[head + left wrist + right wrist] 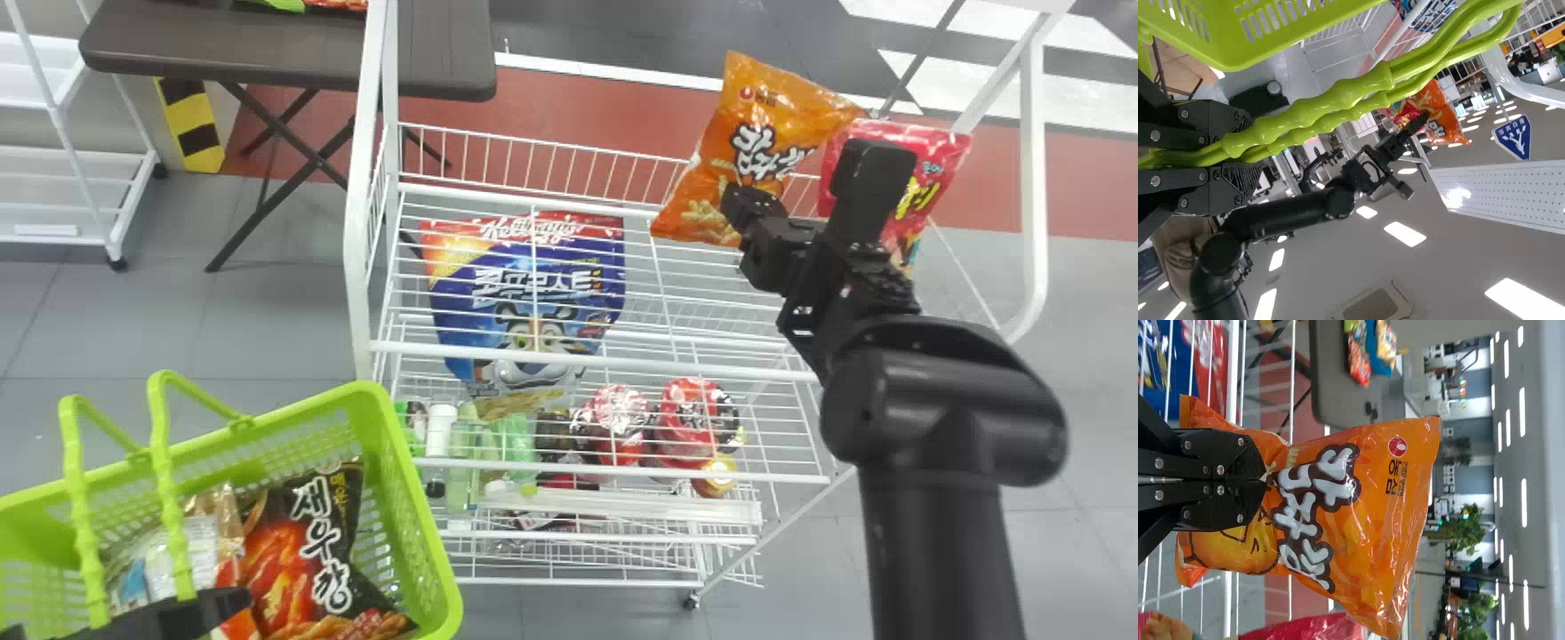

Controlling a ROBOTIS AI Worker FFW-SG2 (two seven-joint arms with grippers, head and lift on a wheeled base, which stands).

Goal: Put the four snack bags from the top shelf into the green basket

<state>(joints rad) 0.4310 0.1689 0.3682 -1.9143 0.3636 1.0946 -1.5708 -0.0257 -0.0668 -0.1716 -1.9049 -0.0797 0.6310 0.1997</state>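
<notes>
Bag three of four is in the right tool, basket run comes next
So the right tool point(1266, 481) has the orange snack bag point(1338, 493) pinched tight by its front, and the red snack bag point(944, 164) is just to the right of that tool, by the top shelf point(711, 367). Left tool point(1248, 157) is clamped round the handles point(1331, 100) of the green basket point(452, 569), with the black snack bag point(302, 551) and a paler bag point(191, 542) already inside. IMO next move is swinging the orange one well over to the right tool's left, above the basket and clear of those handles, then letting go. Red one after that.
</notes>
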